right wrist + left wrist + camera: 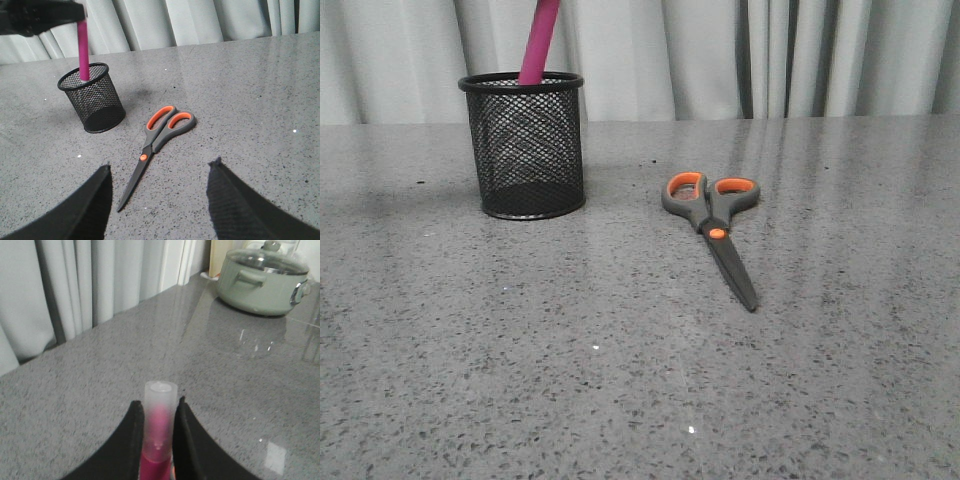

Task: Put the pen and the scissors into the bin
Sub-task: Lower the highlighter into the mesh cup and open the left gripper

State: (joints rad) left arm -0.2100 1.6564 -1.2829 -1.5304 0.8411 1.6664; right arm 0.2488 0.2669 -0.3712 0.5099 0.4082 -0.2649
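The black mesh bin (523, 146) stands at the back left of the table; it also shows in the right wrist view (92, 98). The magenta pen (538, 42) stands nearly upright with its lower end inside the bin. My left gripper (159, 412) is shut on the pen's whitish cap end (160, 415) and shows above the bin in the right wrist view (35, 16). The scissors (714, 226) lie flat and closed to the right of the bin, blades toward me. My right gripper (160, 167) is open and empty, hovering near the scissors (155, 144), its blade tip close to the left finger.
A grey-green lidded pot (261, 281) stands on the table far off in the left wrist view. Pale curtains (720, 55) hang behind the table's back edge. The grey speckled tabletop (620, 380) stretches toward me.
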